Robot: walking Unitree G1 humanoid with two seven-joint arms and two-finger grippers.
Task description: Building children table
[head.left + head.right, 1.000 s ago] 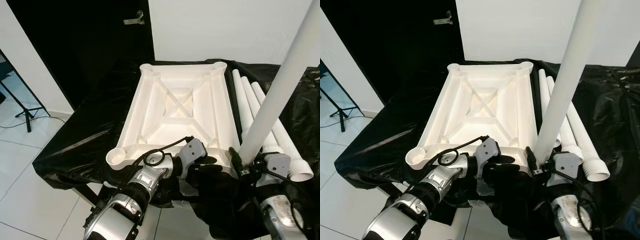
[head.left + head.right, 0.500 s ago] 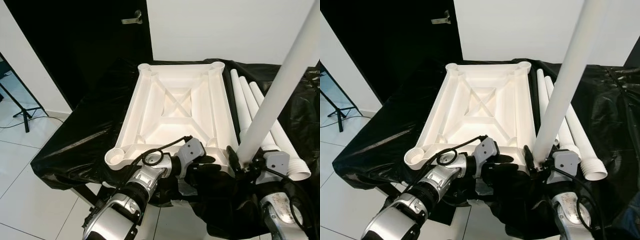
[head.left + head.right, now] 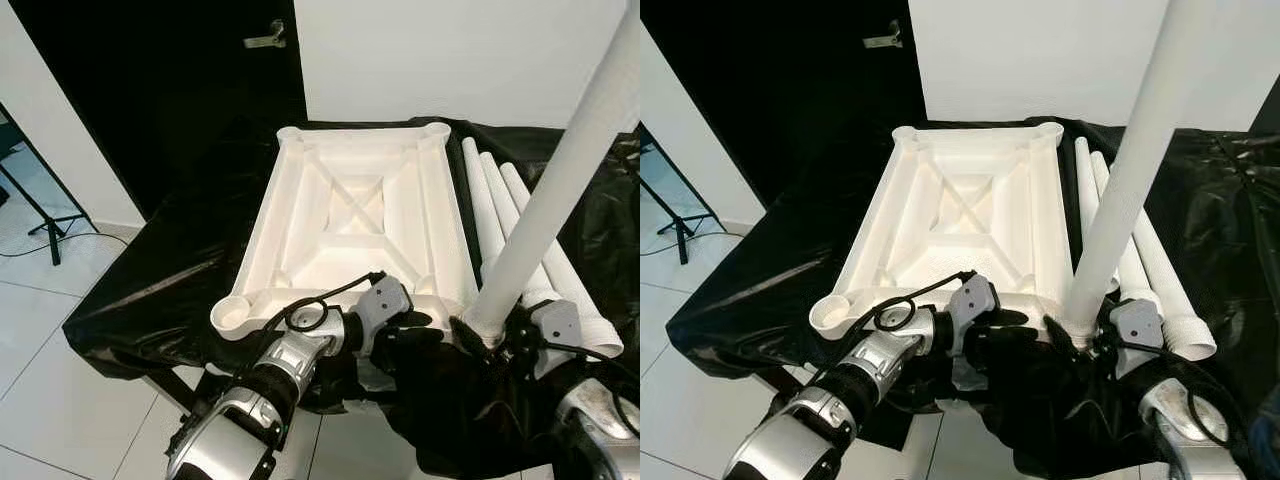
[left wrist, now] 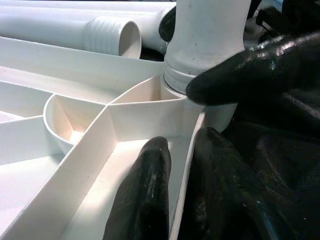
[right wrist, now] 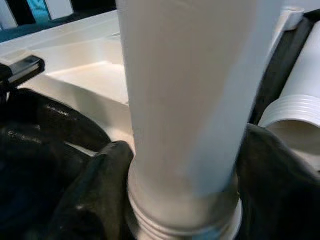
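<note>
While my left end effector [image 4: 172, 165] is pinching the white table frame [image 3: 355, 215] rim steady, my right end effector [image 5: 180, 165] is gripping a leg [image 3: 560, 190] over its corner socket [image 4: 167, 92].

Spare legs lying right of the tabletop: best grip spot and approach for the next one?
Take the outermost spare leg mid-shaft, from above, fingers straddling its width. It lies flat on the black cloth, round and smooth; the ribbed end should stay free for the socket.

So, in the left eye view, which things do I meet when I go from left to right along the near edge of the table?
Empty corner socket of the upturned white tabletop → left end effector gripping the tabletop's near rim → upright white leg tube held by the right end effector → spare leg tubes lying on the black sheet.
</note>
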